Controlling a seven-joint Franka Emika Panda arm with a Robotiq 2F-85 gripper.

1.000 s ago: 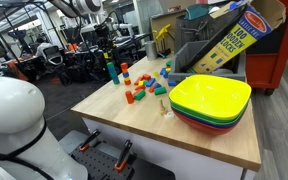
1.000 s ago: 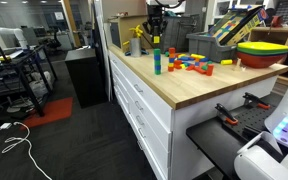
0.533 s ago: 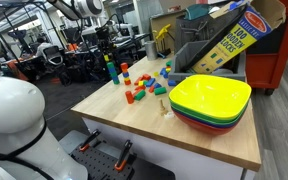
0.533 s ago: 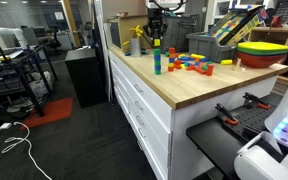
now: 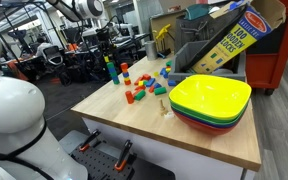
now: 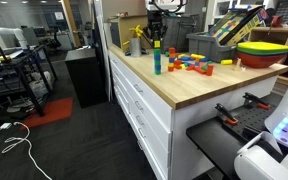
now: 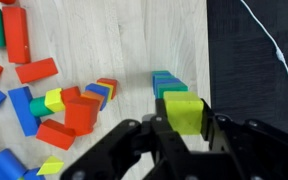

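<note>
Wood tabletop (image 7: pixel 134 35): loose blocks (image 7: pixel 64 100) crowd beside gripper (image 7: pixel 184 128), seemingly clasping yellow block (image 7: pixel 184 110).

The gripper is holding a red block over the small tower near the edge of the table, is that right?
Not quite. The block in the gripper is yellow-green, not red; the wrist view shows it. The rest is right: it hangs over the small tower near the edge of the table.
</note>
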